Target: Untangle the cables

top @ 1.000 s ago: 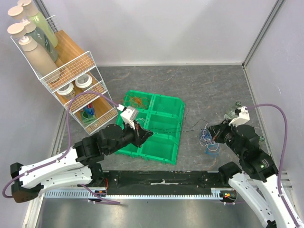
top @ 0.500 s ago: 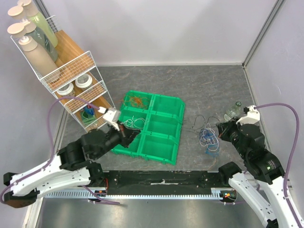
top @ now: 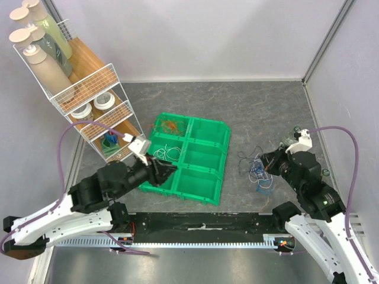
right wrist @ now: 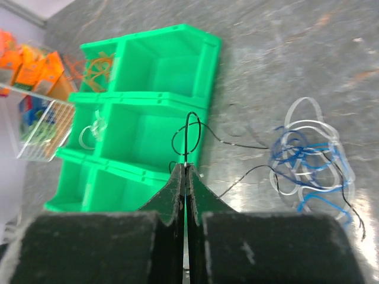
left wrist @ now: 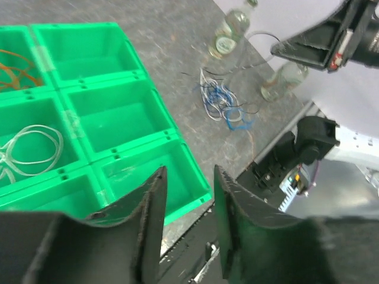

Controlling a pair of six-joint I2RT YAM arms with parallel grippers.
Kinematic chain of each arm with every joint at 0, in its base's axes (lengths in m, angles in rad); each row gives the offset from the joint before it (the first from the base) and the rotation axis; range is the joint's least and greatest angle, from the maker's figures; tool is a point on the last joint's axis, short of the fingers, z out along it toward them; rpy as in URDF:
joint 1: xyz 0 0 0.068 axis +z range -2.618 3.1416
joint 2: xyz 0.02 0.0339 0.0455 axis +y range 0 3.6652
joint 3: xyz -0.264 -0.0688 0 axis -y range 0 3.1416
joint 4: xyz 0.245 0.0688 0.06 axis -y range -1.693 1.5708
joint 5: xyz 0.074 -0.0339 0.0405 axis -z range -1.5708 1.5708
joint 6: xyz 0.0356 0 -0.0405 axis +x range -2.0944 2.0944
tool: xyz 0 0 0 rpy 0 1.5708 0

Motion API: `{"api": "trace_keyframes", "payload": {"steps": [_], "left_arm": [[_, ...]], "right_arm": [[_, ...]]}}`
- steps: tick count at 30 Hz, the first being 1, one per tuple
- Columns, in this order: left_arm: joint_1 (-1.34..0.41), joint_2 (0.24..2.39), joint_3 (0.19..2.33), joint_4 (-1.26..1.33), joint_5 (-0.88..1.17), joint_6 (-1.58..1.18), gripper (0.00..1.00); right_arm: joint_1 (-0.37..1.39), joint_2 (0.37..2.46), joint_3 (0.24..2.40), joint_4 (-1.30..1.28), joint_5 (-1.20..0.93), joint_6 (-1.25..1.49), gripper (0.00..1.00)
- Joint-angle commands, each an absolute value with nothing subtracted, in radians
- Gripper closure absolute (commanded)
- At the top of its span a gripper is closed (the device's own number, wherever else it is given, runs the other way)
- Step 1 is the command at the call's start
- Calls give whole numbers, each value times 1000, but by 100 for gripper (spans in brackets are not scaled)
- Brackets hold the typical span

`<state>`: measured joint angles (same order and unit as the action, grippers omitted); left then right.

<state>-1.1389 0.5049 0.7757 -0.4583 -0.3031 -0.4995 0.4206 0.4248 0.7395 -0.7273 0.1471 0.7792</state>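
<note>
The tangle of blue, clear and black cables (top: 259, 171) (left wrist: 222, 103) (right wrist: 308, 160) lies on the grey table right of the green bin tray (top: 222, 177) (left wrist: 177, 133) (right wrist: 207, 59). My right gripper (top: 269, 167) (right wrist: 185, 167) hovers just beside the tangle, shut on a thin black cable (right wrist: 190, 127) that loops up from its tips. Over the tray's near left bins my left gripper (top: 167, 171) (left wrist: 189, 177) is open with nothing between its fingers. A clear cable (top: 167, 154) (left wrist: 32, 145) lies coiled in a middle-left bin, an orange cable (top: 170, 125) (left wrist: 15, 62) in the far-left bin.
A wire rack (top: 89, 100) with bottles and jars stands at the far left. Two small glass bottles (left wrist: 228, 32) (left wrist: 284, 80) stand beyond the tangle near the right wall. The black mounting rail (top: 201, 222) runs along the near edge.
The left gripper has pulled back left over the tray and opened, letting go of the black cable once stretched between the arms. The right gripper stays shut and has shifted slightly toward the tangle.
</note>
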Motion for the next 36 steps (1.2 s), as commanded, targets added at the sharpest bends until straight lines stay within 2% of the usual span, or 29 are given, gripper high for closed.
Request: {"api": "trace_keyframes", "payload": {"steps": [1, 3, 5, 9, 13, 19, 23, 26, 29, 31, 33, 36], "left_arm": [[-1137, 670, 824, -316, -108, -451, 39], [-1137, 751, 850, -253, -54, -425, 17], [-1137, 839, 877, -195, -29, -402, 11], [-1137, 1041, 965, -112, 50, -367, 11], [-1138, 1169, 1078, -106, 34, -379, 13], [-1138, 1187, 1173, -92, 49, -325, 21], [-1135, 1154, 1177, -20, 63, -241, 16], [-1132, 1205, 1264, -115, 80, -201, 8], [-1131, 1290, 1359, -238, 159, -169, 10], [-1129, 1319, 1367, -247, 233, -155, 18], [-1131, 1327, 1355, -235, 259, -167, 32], [-1129, 1313, 1321, -218, 229, -183, 36]], "right_arm": [[420, 472, 755, -597, -58, 840, 100], [419, 486, 764, -572, -115, 874, 100], [420, 492, 772, -557, -158, 908, 100], [420, 499, 790, -505, -239, 971, 100], [420, 508, 828, -486, -287, 991, 100], [420, 529, 914, -495, -324, 968, 100], [420, 560, 956, -495, -380, 917, 100], [420, 569, 988, -497, -417, 891, 100], [420, 575, 1026, -499, -437, 876, 100], [422, 578, 1046, -503, -439, 874, 100], [419, 578, 1060, -503, -436, 873, 100], [419, 581, 1071, -505, -431, 871, 100]]}}
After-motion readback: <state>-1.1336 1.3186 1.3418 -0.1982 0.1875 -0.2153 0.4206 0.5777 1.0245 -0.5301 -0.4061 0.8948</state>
